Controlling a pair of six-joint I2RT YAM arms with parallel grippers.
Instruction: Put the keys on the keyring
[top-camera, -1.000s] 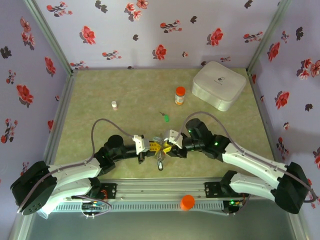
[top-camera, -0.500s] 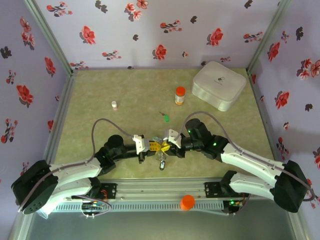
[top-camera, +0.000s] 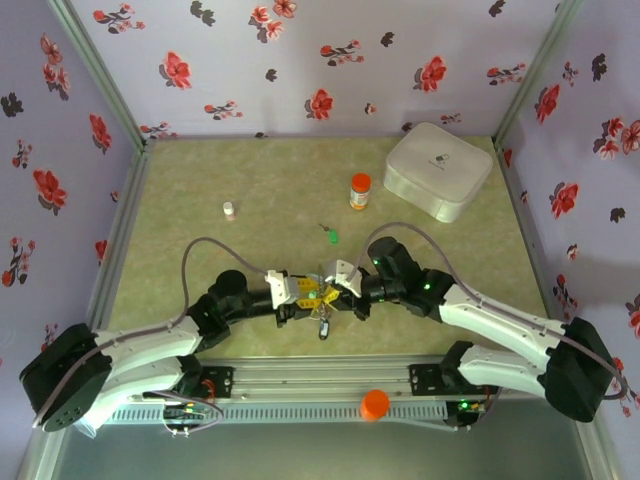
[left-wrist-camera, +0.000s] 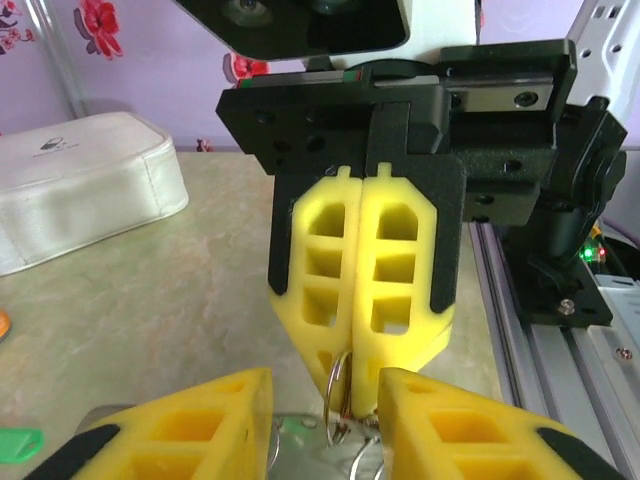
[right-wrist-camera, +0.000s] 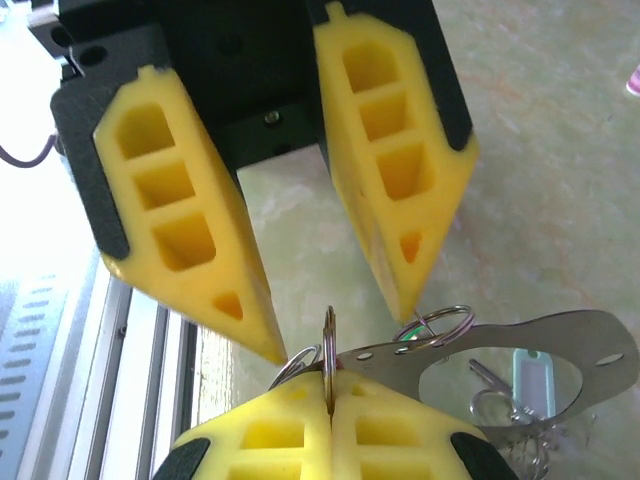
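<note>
Right tool (right-wrist-camera: 329, 385) is sitting slightly further left than a second ago, clamped on a thin ring (right-wrist-camera: 328, 335) at the keyring's (right-wrist-camera: 570, 343) end, over the near desk (top-camera: 160, 250). Left tool (right-wrist-camera: 342, 333) is facing it, fingers apart around that ring; a loose green key (top-camera: 330, 237) and an orange-capped bottle (top-camera: 360, 190) are resting farther back.

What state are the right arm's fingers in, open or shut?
Shut. The right gripper has its two yellow fingers pressed together with no gap, and a thin metal ring is pinched between them.
</note>
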